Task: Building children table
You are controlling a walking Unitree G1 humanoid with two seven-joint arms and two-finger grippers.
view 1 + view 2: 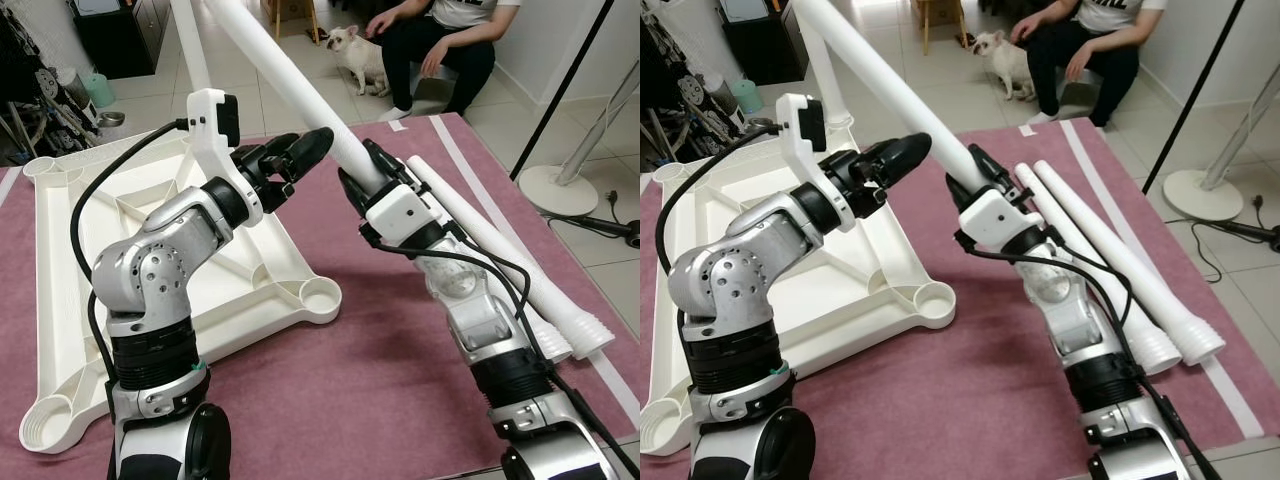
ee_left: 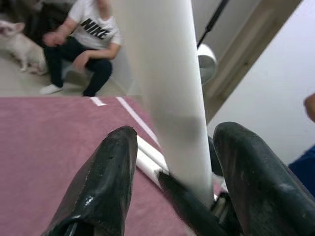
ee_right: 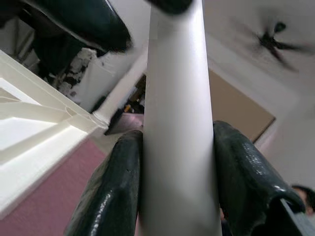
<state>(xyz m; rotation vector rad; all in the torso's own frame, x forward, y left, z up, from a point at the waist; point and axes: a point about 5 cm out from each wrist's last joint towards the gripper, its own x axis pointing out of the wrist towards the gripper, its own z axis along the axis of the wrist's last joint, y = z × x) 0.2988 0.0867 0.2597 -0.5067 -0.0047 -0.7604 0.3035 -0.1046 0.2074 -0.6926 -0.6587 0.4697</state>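
You can read one word: "NIKE", in black capitals across the chest of the white T-shirt [image 2: 96,27] worn by the seated person, at about eleven o'clock in the left wrist view. No other text, number or label is legible anywhere.

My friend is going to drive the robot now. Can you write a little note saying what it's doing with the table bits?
Right tool: shut on a white leg, held slanted up off the mat.
Left tool: open, its fingers either side of that leg, not clamped.
Tabletop: upside down on the red mat; one leg already stands in a far corner.
Two spare legs lie beside the right arm.
Left to do: fit the held leg, then the spares.
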